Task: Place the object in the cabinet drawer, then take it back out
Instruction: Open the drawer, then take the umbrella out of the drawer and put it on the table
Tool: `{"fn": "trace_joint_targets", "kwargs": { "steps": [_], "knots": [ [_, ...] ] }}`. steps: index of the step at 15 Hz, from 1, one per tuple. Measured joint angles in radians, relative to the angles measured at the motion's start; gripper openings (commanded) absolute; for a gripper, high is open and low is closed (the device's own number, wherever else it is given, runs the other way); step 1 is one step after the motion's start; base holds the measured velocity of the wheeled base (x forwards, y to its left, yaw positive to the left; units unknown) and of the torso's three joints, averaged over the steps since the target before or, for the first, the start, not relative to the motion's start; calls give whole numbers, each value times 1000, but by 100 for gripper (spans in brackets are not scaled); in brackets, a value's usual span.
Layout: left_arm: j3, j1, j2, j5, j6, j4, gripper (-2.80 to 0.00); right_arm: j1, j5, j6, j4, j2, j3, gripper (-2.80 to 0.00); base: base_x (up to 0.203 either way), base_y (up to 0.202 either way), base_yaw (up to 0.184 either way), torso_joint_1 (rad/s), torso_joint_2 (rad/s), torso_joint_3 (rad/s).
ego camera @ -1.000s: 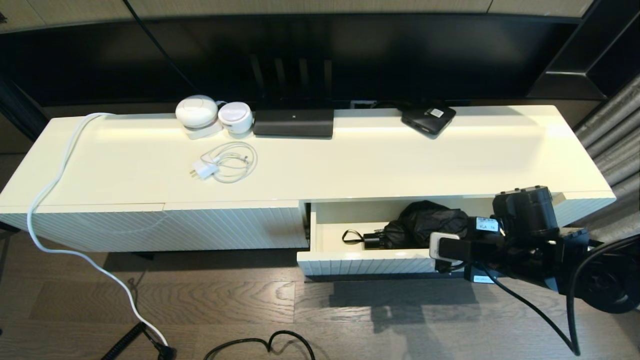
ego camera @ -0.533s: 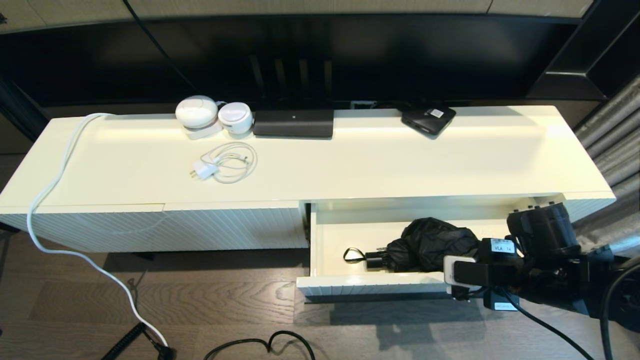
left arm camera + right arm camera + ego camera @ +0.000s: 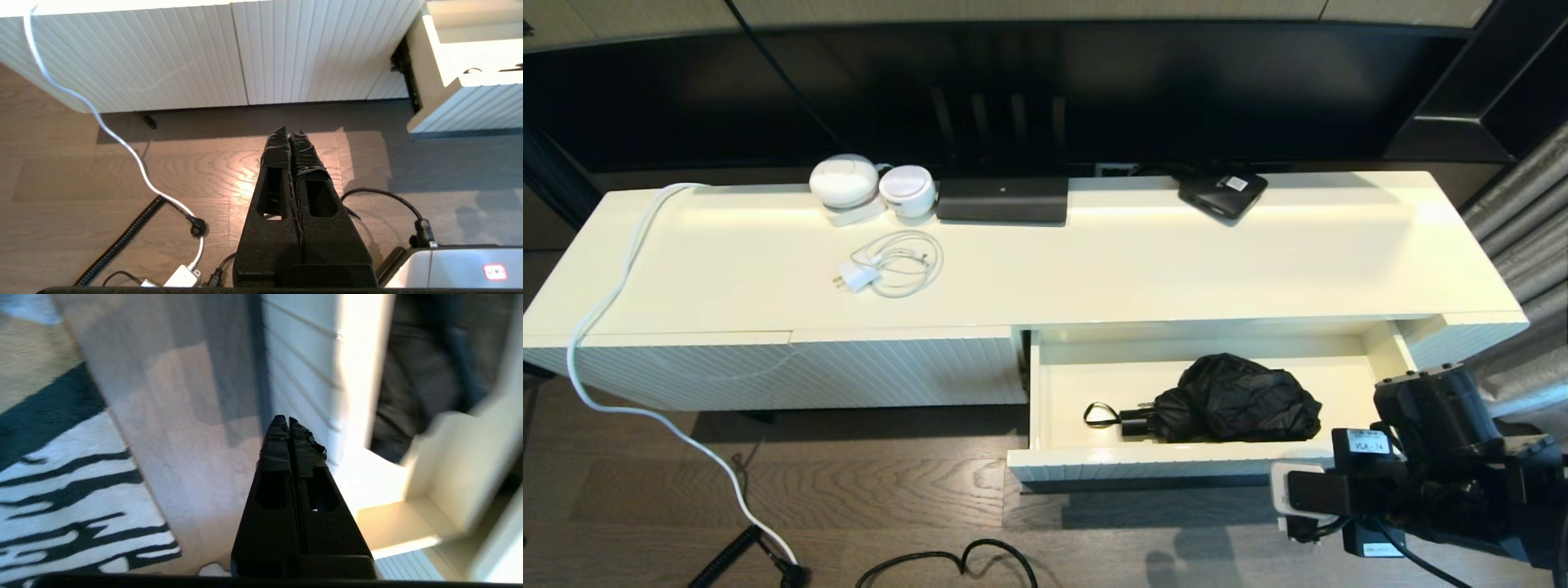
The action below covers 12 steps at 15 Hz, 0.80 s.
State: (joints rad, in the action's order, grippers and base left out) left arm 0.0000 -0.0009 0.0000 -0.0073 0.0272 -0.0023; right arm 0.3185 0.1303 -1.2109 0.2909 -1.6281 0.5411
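The cabinet drawer (image 3: 1160, 470) stands pulled out at the right of the cream cabinet. The object, a black folding umbrella (image 3: 1241, 400), lies inside it on the glossy floor, its short handle (image 3: 1132, 425) and wrist loop (image 3: 1098, 415) pointing left. My right arm (image 3: 1437, 478) hangs in front of the drawer's right end, apart from it. In the right wrist view the right gripper (image 3: 288, 420) is shut with nothing in it, beside the ribbed drawer front (image 3: 302, 375), and the umbrella (image 3: 408, 396) shows as a dark blur. The left gripper (image 3: 290, 132) is shut and empty over the floor.
On the cabinet top lie a white charger with coiled cable (image 3: 882, 269), two round white devices (image 3: 845, 184), a black box (image 3: 1002, 200) and a flat black box with a sticker (image 3: 1223, 193). A white cable (image 3: 605, 310) and black cords (image 3: 947, 563) trail over the wooden floor. A striped rug (image 3: 61, 498) lies nearby.
The drawer slid further out with the umbrella in it. My right arm then drew back from the drawer front toward the lower right, leaving the umbrella fully in sight.
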Motion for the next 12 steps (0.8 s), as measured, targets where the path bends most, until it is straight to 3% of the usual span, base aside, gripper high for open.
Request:
{"fn": "trace_joint_targets", "kwargs": {
  "steps": [3,8,12],
  "knots": [
    [0,0,0,0,1,0,-280,23,2,-1,-66,130,2,-280,0,0,0,0,0,0],
    [0,0,0,-1,0,0,-280,20,8,1,-355,420,10,-280,0,0,0,0,0,0],
    [0,0,0,0,0,0,-280,-4,8,3,-488,598,13,-280,0,0,0,0,0,0]
  ]
}}
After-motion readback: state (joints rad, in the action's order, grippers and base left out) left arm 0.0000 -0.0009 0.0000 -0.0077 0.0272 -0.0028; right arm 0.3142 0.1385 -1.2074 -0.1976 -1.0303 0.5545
